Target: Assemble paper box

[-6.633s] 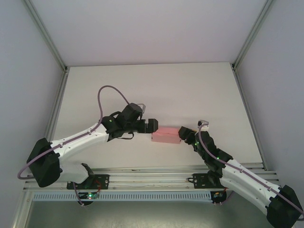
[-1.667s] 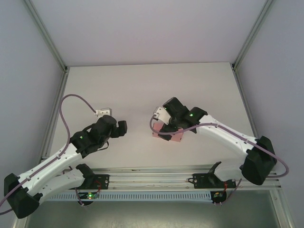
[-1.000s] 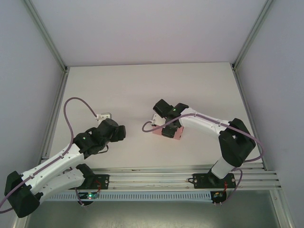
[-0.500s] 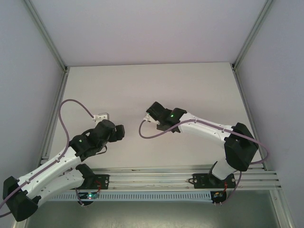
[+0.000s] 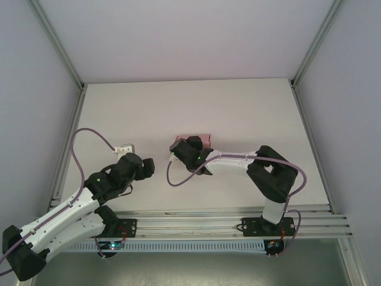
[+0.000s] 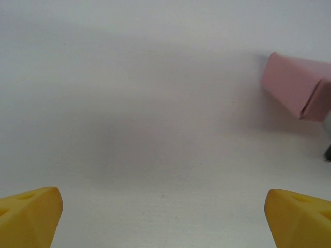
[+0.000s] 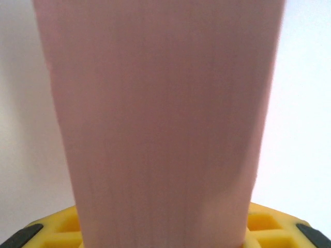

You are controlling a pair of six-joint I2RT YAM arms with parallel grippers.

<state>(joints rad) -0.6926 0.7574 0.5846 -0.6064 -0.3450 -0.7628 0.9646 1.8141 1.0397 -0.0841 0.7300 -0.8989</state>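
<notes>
At the counter's [image 5: 238, 107] near edge, well short of the paper box [image 5: 204, 140], an aluminium rail [image 5: 190, 221] carries both arm bases. Left of the box and well apart from it, the left fingers [image 6: 31, 219] stand spread wide over bare counter. Right of the box the right arm [image 5: 271, 176] folds back on itself, and its purple cable [image 5: 169, 173] loops just in front. The right fingers [image 7: 54, 227] flank the box's near end. The box is between them near mid-counter, but I cannot tell whether they press on it. Beyond the box the white matte counter lies open to its far edge, closed in by plain grey walls [image 5: 178, 36] and slanted metal posts [image 5: 56, 44].
</notes>
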